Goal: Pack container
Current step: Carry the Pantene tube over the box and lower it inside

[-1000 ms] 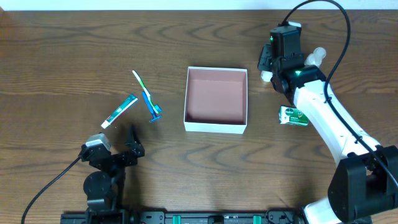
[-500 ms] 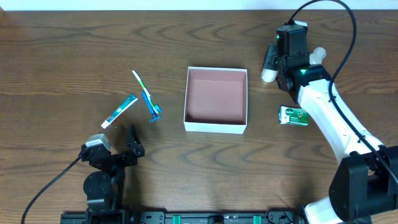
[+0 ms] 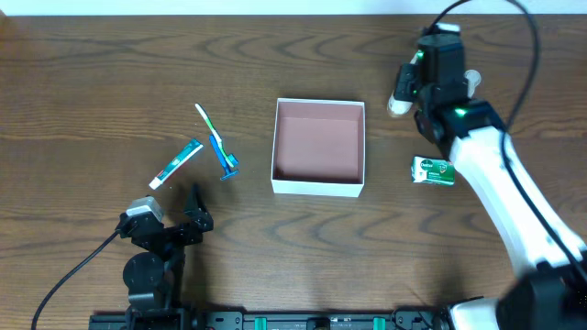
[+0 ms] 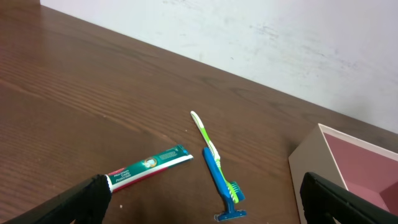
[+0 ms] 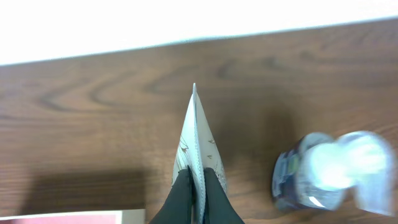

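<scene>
The container (image 3: 316,188), a square white box with a pinkish-brown inside, stands mid-table with nothing in it; its corner (image 4: 311,168) shows at the right of the left wrist view. My right gripper (image 3: 404,93) hangs past the box's far right corner, shut on the flat crimped end of a white tube (image 5: 196,140), its fingers (image 5: 214,196) pinching that seam. My left gripper (image 3: 171,218) rests open near the front left with nothing between its jaws. Ahead of it lie a toothpaste tube (image 4: 152,165), a green toothbrush (image 4: 204,134) and a blue razor (image 4: 224,193).
A clear bottle (image 5: 329,171) stands just right of the held tube, also by the right arm (image 3: 470,81). A green packet (image 3: 432,170) lies right of the box. The table's far edge and a pale wall run behind.
My right gripper has closed onto the white tube and shifted a little toward the far edge with it. The left arm and the other items have not moved.
</scene>
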Controlling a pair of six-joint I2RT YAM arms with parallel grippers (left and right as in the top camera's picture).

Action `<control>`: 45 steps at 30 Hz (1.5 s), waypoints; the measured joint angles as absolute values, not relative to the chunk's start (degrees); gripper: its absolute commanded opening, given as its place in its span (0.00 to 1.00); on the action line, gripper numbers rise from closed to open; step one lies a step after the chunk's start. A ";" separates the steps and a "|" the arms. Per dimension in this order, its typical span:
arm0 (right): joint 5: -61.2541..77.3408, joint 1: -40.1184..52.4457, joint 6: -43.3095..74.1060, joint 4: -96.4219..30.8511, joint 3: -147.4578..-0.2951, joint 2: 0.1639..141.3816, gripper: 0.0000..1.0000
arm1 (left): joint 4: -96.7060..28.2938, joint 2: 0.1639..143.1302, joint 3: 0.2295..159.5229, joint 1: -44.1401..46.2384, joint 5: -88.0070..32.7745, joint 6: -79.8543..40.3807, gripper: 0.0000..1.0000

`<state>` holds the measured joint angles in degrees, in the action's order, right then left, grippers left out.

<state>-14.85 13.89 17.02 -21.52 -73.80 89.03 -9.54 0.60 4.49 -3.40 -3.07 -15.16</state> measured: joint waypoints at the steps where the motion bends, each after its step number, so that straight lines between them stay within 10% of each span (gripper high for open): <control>1: -14.63 13.89 16.84 -22.06 -73.80 86.72 0.01 | -9.54 0.60 4.49 -3.40 -3.07 -15.16 0.98; 19: -2.46 25.80 17.78 -31.64 -73.89 69.21 0.01 | -9.56 0.58 4.49 -3.40 -3.07 -15.16 0.98; 45: -17.98 43.57 23.73 -19.46 -73.87 90.13 0.01 | -9.54 0.60 4.49 -3.40 -3.07 -15.16 0.98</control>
